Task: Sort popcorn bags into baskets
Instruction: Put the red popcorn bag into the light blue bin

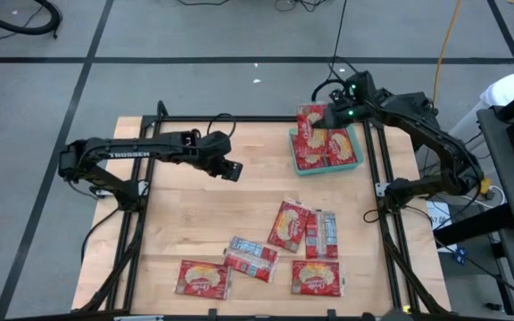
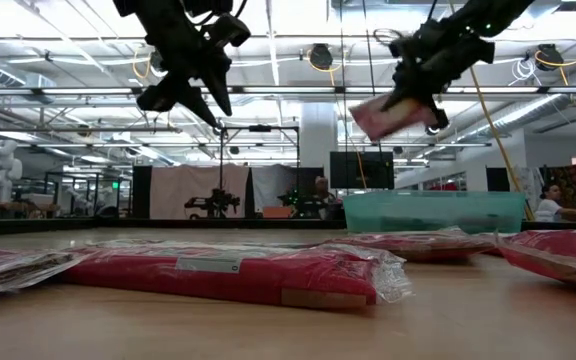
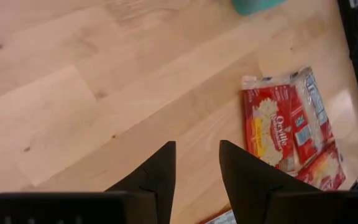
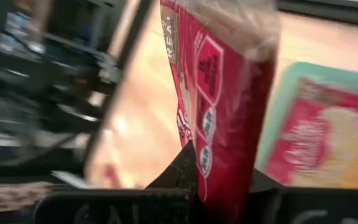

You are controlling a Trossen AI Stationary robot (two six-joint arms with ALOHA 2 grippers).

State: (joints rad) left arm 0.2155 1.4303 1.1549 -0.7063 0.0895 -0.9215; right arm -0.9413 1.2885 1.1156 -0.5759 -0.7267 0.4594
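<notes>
My right gripper (image 1: 335,114) is shut on a red popcorn bag (image 1: 311,119), held in the air over the far end of the teal basket (image 1: 357,152); the low view shows this bag (image 2: 386,114) above the basket (image 2: 433,212). Red bags (image 1: 327,147) lie flat in the basket. Several more bags lie flat on the near part of the table, among them one (image 1: 288,225) and another (image 1: 315,278). My left gripper (image 1: 230,169) hovers open above the table's middle-left, touching nothing; its wrist view shows open fingers (image 3: 197,158) over bare wood, with bags (image 3: 284,124) farther off. My right gripper (image 4: 222,168) pinches the popcorn bag between its two fingers (image 4: 182,165) at one end of the packet (image 4: 219,146). It comes from above, slanting in from the table's right. The bag (image 2: 386,114) is lifted clear, tilted, hanging below and beside the fingers over the basket.
A black frame (image 1: 239,119) runs along the table's edges. The wood between my left gripper and the loose bags is bare (image 1: 194,214). Beyond the table the low view shows a room with equipment and a person (image 2: 550,203) behind the basket.
</notes>
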